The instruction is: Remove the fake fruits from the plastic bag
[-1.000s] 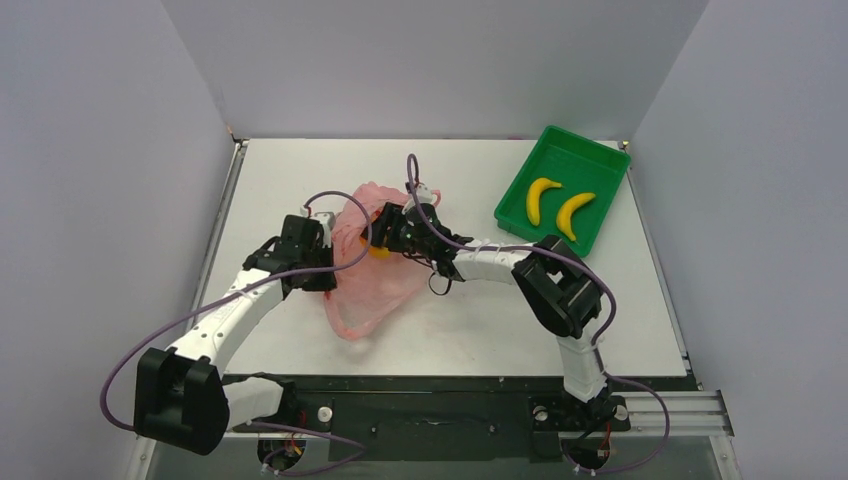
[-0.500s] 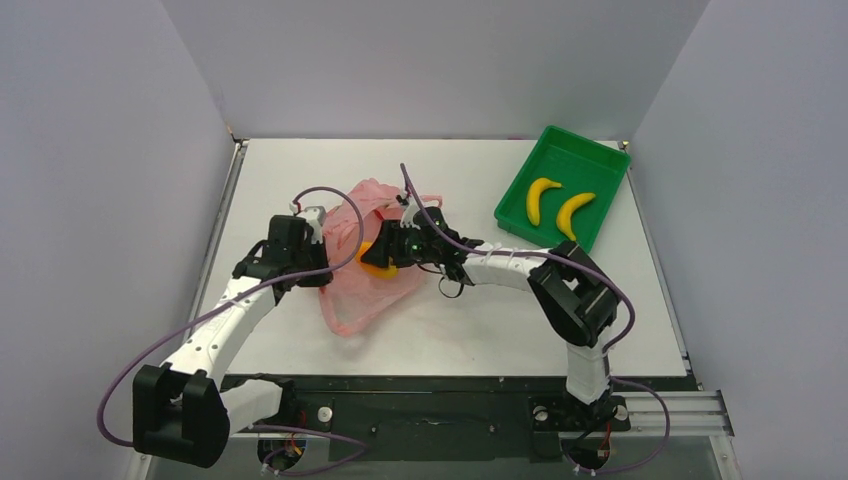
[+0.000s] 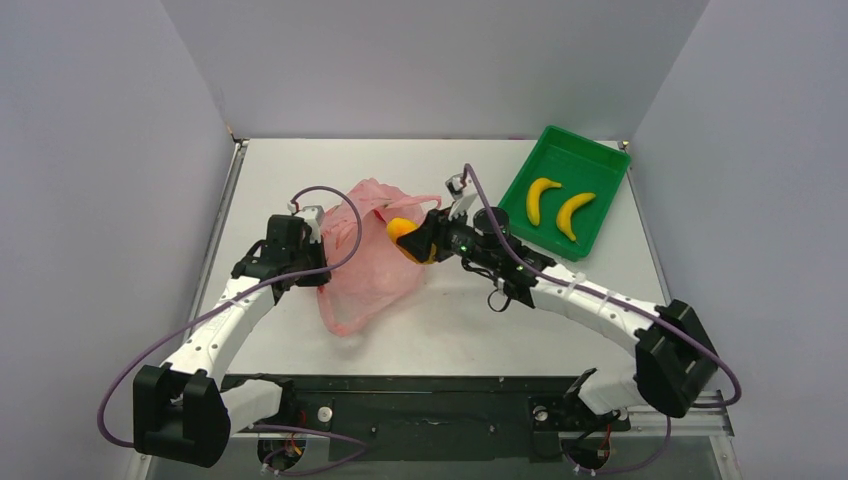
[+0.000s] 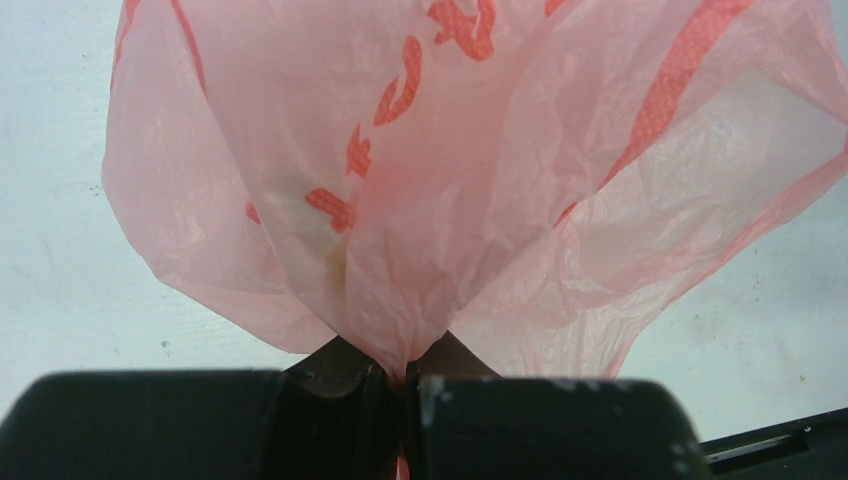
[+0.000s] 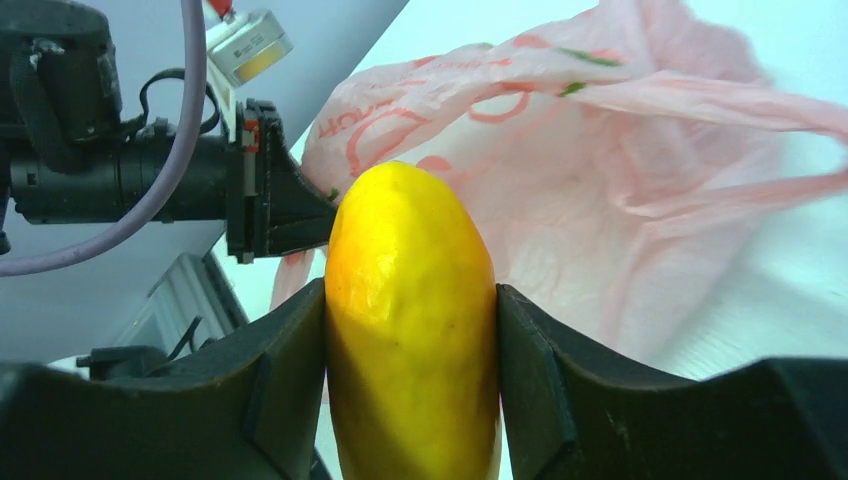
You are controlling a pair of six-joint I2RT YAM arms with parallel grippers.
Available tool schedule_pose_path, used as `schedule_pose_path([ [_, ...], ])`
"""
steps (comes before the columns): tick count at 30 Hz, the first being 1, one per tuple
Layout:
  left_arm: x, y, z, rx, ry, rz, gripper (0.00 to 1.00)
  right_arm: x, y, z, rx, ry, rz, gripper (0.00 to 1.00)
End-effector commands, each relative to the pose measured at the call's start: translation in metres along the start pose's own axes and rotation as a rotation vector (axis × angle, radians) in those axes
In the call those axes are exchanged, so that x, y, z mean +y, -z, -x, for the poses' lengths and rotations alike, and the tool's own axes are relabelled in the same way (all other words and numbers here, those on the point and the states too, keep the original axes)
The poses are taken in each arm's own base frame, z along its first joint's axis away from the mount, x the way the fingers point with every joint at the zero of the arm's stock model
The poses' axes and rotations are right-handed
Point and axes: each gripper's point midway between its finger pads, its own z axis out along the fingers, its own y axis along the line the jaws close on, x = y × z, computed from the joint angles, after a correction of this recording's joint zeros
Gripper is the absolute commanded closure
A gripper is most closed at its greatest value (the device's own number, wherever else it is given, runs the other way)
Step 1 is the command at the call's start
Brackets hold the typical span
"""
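The pink plastic bag [image 3: 368, 252] lies crumpled on the table's left half. My left gripper [image 3: 312, 268] is shut on its left edge; in the left wrist view the film [image 4: 430, 190] is pinched between my jaws [image 4: 405, 380]. My right gripper [image 3: 418, 240] is shut on the orange-yellow mango [image 3: 404, 232] and holds it just outside the bag's right side, above the table. In the right wrist view the mango [image 5: 412, 320] fills the gap between my fingers, with the bag [image 5: 600, 170] behind it. Two yellow bananas [image 3: 543, 198] [image 3: 575, 213] lie in the green tray.
The green tray [image 3: 596, 165] sits at the back right corner, tilted to the table edges. Purple cables loop over both arms. Grey walls close in the table on three sides.
My right gripper has pulled the mango out of the bag and moved right with it. The right arm has drawn back, its elbow swung out to the right. My left gripper stays holding the bag's edge.
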Motion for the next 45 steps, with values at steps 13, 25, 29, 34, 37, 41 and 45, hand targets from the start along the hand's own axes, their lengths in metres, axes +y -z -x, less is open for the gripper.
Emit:
schedule_pose_path([
  [13, -0.007, 0.005, 0.015, -0.054, -0.019, -0.042, 1.00, -0.235, 0.136, 0.074, -0.444, -0.245, -0.949, 1.00],
  [25, -0.007, 0.005, 0.015, -0.055, -0.017, -0.039, 1.00, -0.366, 0.155, 0.067, -0.092, -0.225, -1.299, 0.98],
  [29, -0.007, 0.003, 0.013, -0.048, -0.016, -0.038, 1.00, -0.385, 0.159, 0.062, 0.003, -0.200, -1.333, 0.87],
  [34, -0.007, 0.001, 0.012, -0.039, -0.013, -0.040, 1.00, -0.401, 0.165, 0.061, 0.080, -0.168, -1.370, 0.63],
  [37, -0.007, 0.000, 0.012, -0.037, -0.013, -0.039, 1.00, -0.404, 0.166, 0.062, 0.104, -0.151, -1.379, 0.52],
  [41, -0.006, 0.000, 0.012, -0.037, -0.013, -0.038, 1.00, -0.405, 0.164, 0.061, 0.122, -0.142, -1.374, 0.40],
  [45, -0.006, -0.001, 0.012, -0.035, -0.011, -0.038, 1.00, -0.400, 0.162, 0.061, 0.128, -0.130, -1.363, 0.35],
])
